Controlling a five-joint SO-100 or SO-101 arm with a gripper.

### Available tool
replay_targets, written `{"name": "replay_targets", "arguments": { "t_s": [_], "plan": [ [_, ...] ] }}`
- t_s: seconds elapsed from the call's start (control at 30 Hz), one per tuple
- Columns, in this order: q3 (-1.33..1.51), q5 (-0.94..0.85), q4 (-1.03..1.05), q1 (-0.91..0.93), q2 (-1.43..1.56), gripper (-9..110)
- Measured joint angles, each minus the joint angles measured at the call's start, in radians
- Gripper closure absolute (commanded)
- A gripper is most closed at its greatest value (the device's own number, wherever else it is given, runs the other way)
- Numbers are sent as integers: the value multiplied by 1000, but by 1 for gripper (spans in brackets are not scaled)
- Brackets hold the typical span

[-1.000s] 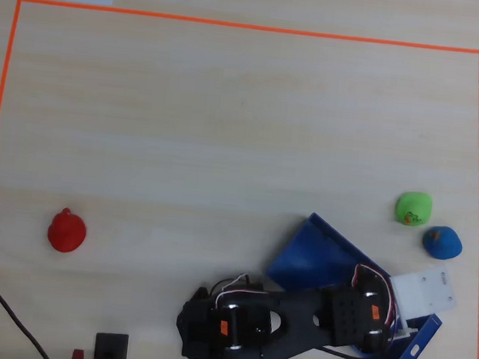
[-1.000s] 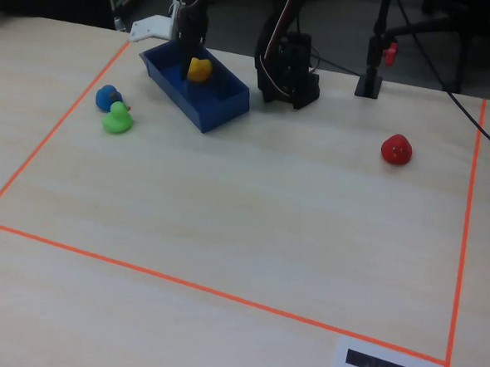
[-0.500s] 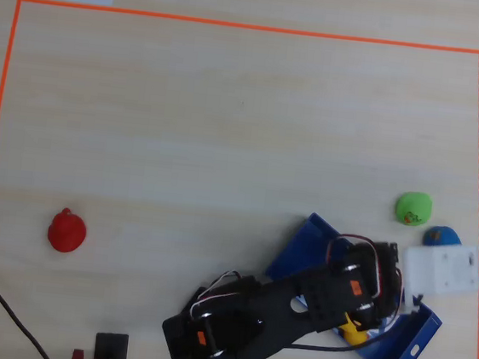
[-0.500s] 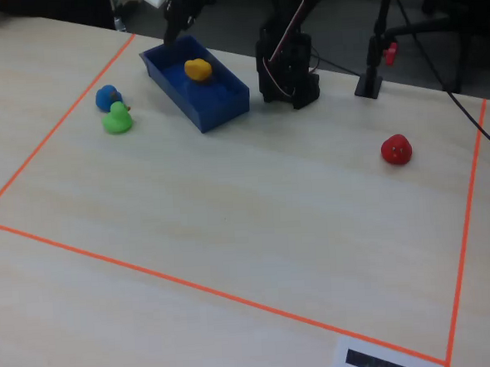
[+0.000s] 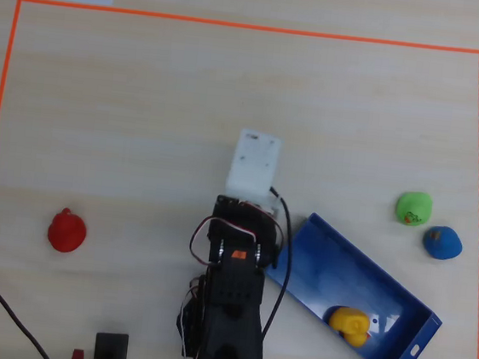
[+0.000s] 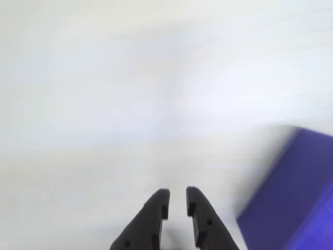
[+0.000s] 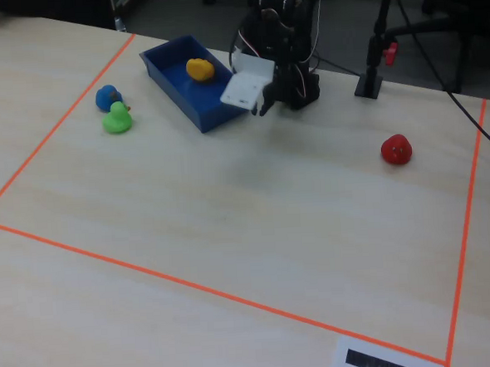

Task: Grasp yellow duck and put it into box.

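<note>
The yellow duck lies inside the blue box, near its lower right end by the white slot. It also shows in the fixed view, in the box. My gripper hovers over bare table just left of the box's near end. Its jaws stand slightly apart with nothing between them. In the overhead view the white wrist mount covers the gripper. In the fixed view the gripper hangs beside the box's right corner.
A green duck and a blue duck sit together right of the box. A red toy lies at the far left. Orange tape borders the work area. A black stand is behind the arm.
</note>
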Motion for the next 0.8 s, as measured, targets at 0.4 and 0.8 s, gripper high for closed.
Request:
{"name": "replay_targets", "arguments": {
  "t_s": [0.4,0.8],
  "plan": [
    [399,-120,14,-78,364,101],
    [502,-118,-11,-83,456,101]
  ]
}}
